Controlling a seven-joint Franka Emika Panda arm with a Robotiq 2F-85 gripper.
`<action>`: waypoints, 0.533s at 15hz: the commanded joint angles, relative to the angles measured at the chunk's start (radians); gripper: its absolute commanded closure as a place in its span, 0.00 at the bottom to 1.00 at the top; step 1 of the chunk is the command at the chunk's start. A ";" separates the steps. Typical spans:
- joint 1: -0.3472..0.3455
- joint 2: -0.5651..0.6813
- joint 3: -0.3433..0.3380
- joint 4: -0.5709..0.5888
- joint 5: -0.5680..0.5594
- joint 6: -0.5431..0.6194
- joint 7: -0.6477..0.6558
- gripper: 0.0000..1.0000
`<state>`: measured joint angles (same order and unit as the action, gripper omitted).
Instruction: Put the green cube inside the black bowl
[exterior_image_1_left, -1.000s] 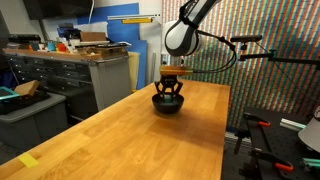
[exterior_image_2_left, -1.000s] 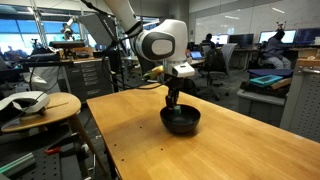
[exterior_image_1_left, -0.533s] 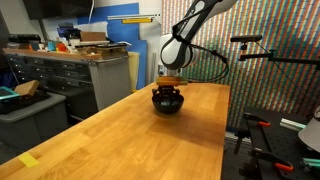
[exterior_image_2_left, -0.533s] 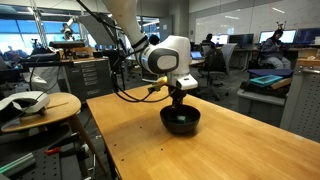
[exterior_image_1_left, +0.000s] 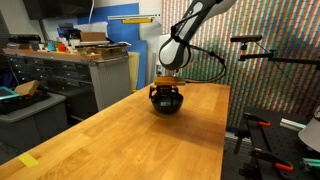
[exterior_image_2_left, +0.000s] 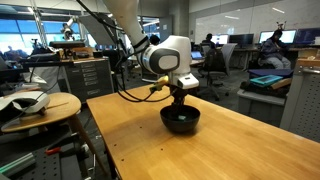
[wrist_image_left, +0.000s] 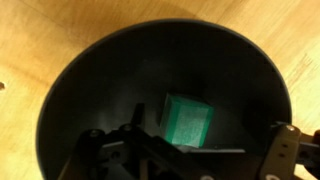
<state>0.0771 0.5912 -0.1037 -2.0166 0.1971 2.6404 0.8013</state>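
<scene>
In the wrist view the green cube (wrist_image_left: 187, 120) lies inside the black bowl (wrist_image_left: 100, 75), near the middle of its floor. My gripper (wrist_image_left: 188, 158) hangs just above it, open. Its fingers (wrist_image_left: 285, 150) stand wide apart on either side of the cube and neither touches it. In both exterior views the gripper (exterior_image_1_left: 167, 92) (exterior_image_2_left: 178, 104) reaches down into the black bowl (exterior_image_1_left: 167, 105) (exterior_image_2_left: 181, 123), which stands on the wooden table (exterior_image_1_left: 130, 140). The cube is hidden by the bowl's wall in the first of them only.
The bowl sits near the table's far end (exterior_image_1_left: 200, 88). A side table with a white object (exterior_image_2_left: 30, 103) stands beside the wooden table (exterior_image_2_left: 200, 150). Cabinets and boxes (exterior_image_1_left: 60, 60) and a tripod (exterior_image_1_left: 250, 45) lie beyond the edges.
The gripper dropped lower into the bowl and its jaws went from partly closed to wide open, letting go of the green cube, which now rests in the bowl.
</scene>
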 joint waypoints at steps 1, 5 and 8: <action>0.018 -0.091 0.003 -0.075 0.004 0.028 -0.008 0.00; 0.037 -0.207 0.005 -0.188 -0.008 0.048 -0.012 0.00; 0.063 -0.319 0.004 -0.285 -0.031 0.039 -0.003 0.00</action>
<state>0.1172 0.4162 -0.0990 -2.1704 0.1970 2.6611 0.7968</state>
